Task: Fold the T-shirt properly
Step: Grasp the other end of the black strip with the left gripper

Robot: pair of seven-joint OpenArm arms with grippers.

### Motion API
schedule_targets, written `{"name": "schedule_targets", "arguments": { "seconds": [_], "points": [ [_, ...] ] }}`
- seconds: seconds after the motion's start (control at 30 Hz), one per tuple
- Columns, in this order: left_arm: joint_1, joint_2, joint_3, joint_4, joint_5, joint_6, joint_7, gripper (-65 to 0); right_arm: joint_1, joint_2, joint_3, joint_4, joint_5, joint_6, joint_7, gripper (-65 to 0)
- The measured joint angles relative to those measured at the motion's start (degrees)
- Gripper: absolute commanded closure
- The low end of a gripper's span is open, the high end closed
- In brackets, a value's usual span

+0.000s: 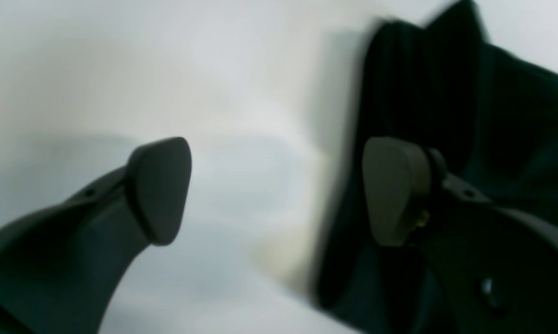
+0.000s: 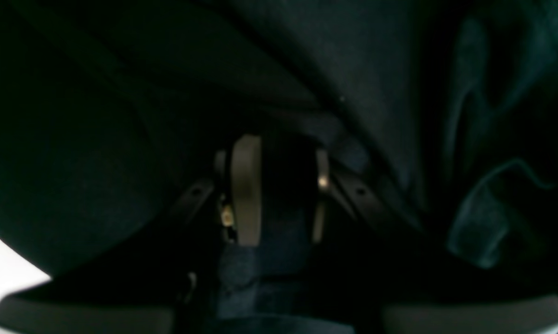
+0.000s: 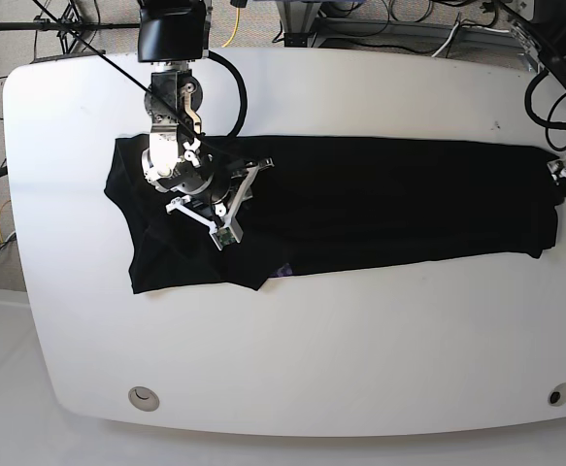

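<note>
Black T-shirt (image 3: 389,199) spread long across white table (image 3: 312,340), rumpled at one end. Left jaws wide apart, empty; right jaws part shut above T-shirt, empty.

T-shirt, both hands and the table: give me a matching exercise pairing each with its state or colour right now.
Things:
1. T-shirt
2. left hand
3. right hand
4. table

States:
A. white, with rounded corners
B. open, nothing between its pads
C. black, spread in a long strip across the table
D. part shut above the dark cloth, holding nothing

Pairs: 1-C, 2-B, 3-D, 4-A
</note>
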Motion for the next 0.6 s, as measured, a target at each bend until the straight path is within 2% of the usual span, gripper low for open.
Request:
{"name": "schedule_targets", "arguments": {
  "seconds": [0.07, 0.47, 0.6],
  "points": [
    [0.1, 0.3, 0.0, -0.5, -2.5, -0.2, -0.4, -54.1, 0.0, -0.1, 0.0, 0.0, -0.1, 0.0, -0.1, -14.9],
    [-0.7, -0.3, 1.3, -2.5, -3.5, -0.1, -1.7, -53.2, -0.3, 0.0, -0.3, 0.3, -0.4, 0.0, 0.1, -15.2],
    [-3.3, -0.5, 2.5, -3.4, -3.0, 0.2, 0.0, -52.9, -0.3, 0.0, -0.3, 0.2, -0.4, 0.0, -0.1, -15.0]
  ]
}}
